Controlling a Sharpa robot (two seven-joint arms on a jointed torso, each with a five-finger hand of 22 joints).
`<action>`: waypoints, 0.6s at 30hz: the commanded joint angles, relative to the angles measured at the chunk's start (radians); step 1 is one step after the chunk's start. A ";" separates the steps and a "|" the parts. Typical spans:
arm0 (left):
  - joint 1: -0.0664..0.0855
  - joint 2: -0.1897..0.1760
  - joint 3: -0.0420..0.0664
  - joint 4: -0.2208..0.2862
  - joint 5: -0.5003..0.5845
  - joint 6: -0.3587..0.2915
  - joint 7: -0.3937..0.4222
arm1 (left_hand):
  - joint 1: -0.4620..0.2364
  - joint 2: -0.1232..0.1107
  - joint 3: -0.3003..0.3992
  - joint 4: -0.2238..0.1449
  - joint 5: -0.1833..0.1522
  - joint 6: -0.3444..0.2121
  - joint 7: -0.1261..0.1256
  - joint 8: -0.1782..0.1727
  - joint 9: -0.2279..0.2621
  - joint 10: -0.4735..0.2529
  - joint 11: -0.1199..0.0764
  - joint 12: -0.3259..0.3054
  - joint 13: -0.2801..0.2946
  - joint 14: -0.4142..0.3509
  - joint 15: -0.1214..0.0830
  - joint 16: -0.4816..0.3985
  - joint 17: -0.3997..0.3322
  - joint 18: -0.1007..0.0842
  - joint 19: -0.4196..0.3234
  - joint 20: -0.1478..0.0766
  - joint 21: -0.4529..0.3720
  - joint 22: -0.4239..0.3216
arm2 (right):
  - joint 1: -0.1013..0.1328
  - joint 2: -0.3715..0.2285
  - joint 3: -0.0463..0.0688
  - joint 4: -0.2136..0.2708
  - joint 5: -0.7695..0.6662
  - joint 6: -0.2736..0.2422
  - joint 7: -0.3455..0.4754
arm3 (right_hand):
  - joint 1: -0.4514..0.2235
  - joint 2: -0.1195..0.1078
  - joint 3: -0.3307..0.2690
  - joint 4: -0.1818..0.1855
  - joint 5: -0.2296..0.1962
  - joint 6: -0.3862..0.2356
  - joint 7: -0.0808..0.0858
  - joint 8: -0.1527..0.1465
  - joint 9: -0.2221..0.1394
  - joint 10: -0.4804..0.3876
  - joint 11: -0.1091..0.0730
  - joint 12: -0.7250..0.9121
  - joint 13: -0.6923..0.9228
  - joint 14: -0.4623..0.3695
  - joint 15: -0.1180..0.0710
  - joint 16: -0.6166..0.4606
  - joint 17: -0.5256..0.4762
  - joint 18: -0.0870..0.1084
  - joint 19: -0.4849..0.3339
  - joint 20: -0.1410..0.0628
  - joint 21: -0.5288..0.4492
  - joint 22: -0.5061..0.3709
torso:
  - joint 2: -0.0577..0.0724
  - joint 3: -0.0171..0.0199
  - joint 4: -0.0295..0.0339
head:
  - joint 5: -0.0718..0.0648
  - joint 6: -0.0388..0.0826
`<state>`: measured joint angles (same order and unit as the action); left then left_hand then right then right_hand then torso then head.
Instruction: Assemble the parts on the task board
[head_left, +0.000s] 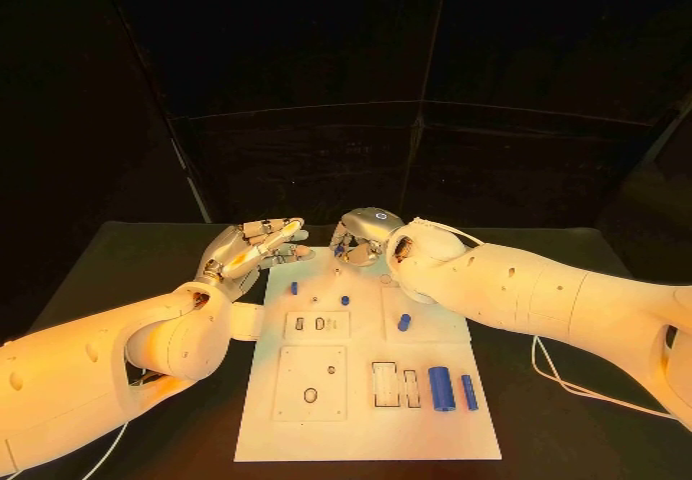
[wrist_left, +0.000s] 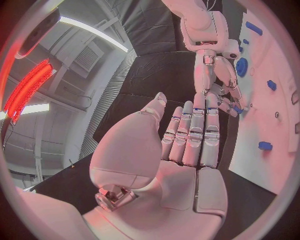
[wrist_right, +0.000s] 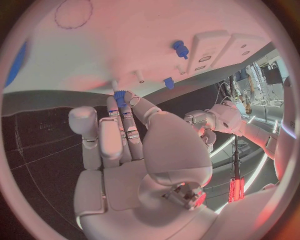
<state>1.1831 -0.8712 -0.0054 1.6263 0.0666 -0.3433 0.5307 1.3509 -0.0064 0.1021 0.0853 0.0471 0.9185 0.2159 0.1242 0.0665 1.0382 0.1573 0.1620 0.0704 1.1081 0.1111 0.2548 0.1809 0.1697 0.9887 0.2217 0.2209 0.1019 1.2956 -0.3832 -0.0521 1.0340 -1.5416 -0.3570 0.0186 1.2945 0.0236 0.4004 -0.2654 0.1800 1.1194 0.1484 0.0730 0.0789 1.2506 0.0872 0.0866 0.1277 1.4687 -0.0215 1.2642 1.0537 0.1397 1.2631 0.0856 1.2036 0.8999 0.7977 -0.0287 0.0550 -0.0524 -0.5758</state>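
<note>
My right hand (head_left: 364, 238) sits at the far edge of the task board (head_left: 368, 420), fingers curled downward, and in the right wrist view my fingertips (wrist_right: 123, 102) pinch a small blue part (wrist_right: 120, 97) with a ribbed, gear-like rim, right against the board's far edge. My left hand (head_left: 260, 247) hovers just beside it over the board's far left corner, palm turned sideways, fingers straight and held side by side, thumb apart, holding nothing; in the left wrist view its fingers (wrist_left: 195, 131) reach toward my right hand (wrist_left: 220, 82) without touching it.

The board is a white rectangular plate lying lengthwise away from me on the black table (head_left: 144, 262). Near its far end stand two small blue pegs (head_left: 293, 288) and (head_left: 345, 299), upright and apart from each other. A short blue cylinder (head_left: 404, 322) lies tilted further toward the right edge. At the near right lie two longer blue cylinders side by side: the thicker one (head_left: 440, 388) just beside a pair of rectangular slots (head_left: 397, 385), the thinner one (head_left: 469, 392) to its right. On the left half sit two raised square plates: the smaller (head_left: 319, 323) with small dark openings, the larger (head_left: 312, 383) with an oval hole and screw points at its corners.
</note>
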 joint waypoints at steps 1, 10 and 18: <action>0.004 -0.002 0.001 0.004 -0.006 0.006 0.007 | -0.012 0.001 0.001 -0.003 0.004 0.004 0.004 -0.005 -0.001 0.003 0.005 -0.003 -0.001 0.008 0.000 0.005 0.001 0.013 0.007 0.002 -0.007 -0.002 | -0.003 -0.003 -0.003 -0.002 -0.018 0.047 -0.009 | 0.000 -0.011 0.006 0.003 -0.007 -0.004 0.001 -0.001 0.002 0.007 -0.016 -0.006 -0.001 0.027 0.006 0.007 0.001 -0.012 -0.005 0.002 0.006 -0.001 | 0.004 -0.0004 -0.0016 | 0.004 0.002; 0.007 -0.003 0.001 0.002 -0.006 0.007 0.007 | -0.012 0.001 0.001 -0.003 0.004 0.004 0.004 -0.005 -0.001 0.003 0.005 -0.003 -0.001 0.008 0.000 0.005 0.001 0.013 0.007 0.002 -0.007 -0.002 | -0.003 -0.018 -0.003 0.016 -0.058 0.022 -0.035 | -0.001 -0.014 0.006 0.003 -0.009 -0.004 0.001 -0.001 0.002 0.007 -0.017 -0.005 0.000 0.027 0.006 0.008 0.003 -0.012 -0.005 0.002 0.007 0.000 | 0.004 0.0013 -0.0005 | 0.005 -0.003; 0.008 -0.005 0.001 -0.001 -0.006 0.006 0.006 | -0.012 0.001 0.000 -0.005 0.004 0.003 0.005 -0.007 -0.001 0.001 0.006 -0.005 -0.002 0.008 0.001 0.006 0.002 0.013 0.008 0.002 -0.008 -0.002 | -0.003 -0.038 -0.003 0.040 -0.069 0.022 -0.040 | -0.004 -0.021 0.005 0.004 -0.010 -0.003 0.000 -0.001 0.003 0.009 -0.017 -0.005 0.002 0.027 0.006 0.010 0.004 -0.012 -0.005 0.002 0.009 0.001 | 0.005 0.0010 0.0000 | 0.008 -0.005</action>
<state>1.1889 -0.8754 -0.0053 1.6245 0.0666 -0.3433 0.5308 1.3509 -0.0064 0.1022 0.0854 0.0471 0.9185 0.2159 0.1203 0.0666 1.0382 0.1573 0.1619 0.0694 1.1081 0.1111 0.2548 0.1818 0.1696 0.9887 0.2217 0.2168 0.1012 1.2910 -0.4178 -0.0547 1.0694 -1.5874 -0.3477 -0.0080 1.2919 0.0103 0.4027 -0.2622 0.1721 1.1182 0.1472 0.0724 0.0815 1.2506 0.0872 0.0772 0.1271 1.4689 -0.0213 1.2684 1.0570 0.1399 1.2632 0.0855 1.2078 0.8997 0.8020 -0.0277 0.0541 -0.0453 -0.5798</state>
